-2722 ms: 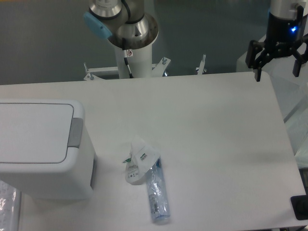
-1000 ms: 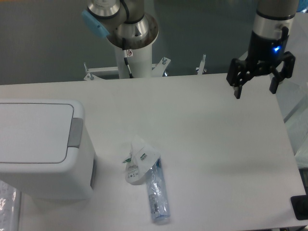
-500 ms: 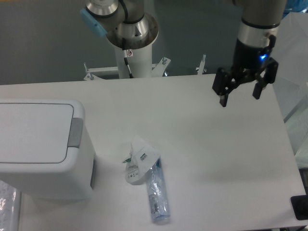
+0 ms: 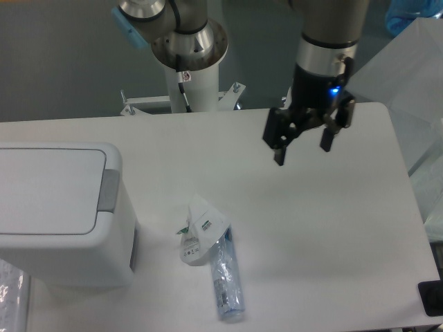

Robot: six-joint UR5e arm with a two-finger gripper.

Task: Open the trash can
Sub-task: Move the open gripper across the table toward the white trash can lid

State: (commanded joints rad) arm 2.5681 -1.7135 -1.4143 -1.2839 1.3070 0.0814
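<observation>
One white trash can [image 4: 59, 211] sat at the table's [image 4: 311, 228] left edge, lid closed. One gripper [image 4: 303, 146] hovered far to its right, jaws apart, empty. One crumpled wrapper [image 4: 199, 232] touched one plastic bottle [image 4: 226, 277].

A white table [image 4: 311, 228] is seen from above. The trash can [image 4: 59, 211], a large white bin with its flat lid shut and a grey push tab [image 4: 108, 190] on its right side, is placed at the table's left edge. A crumpled white wrapper [image 4: 201, 232] and a clear plastic bottle [image 4: 225, 277], touching each other, are found near the front edge. The claw [image 4: 303, 143] is held above the table toward the far edge, well apart from the bin, its fingers spread with nothing between them. A blue light [image 4: 333, 88] is lit on the wrist.
</observation>
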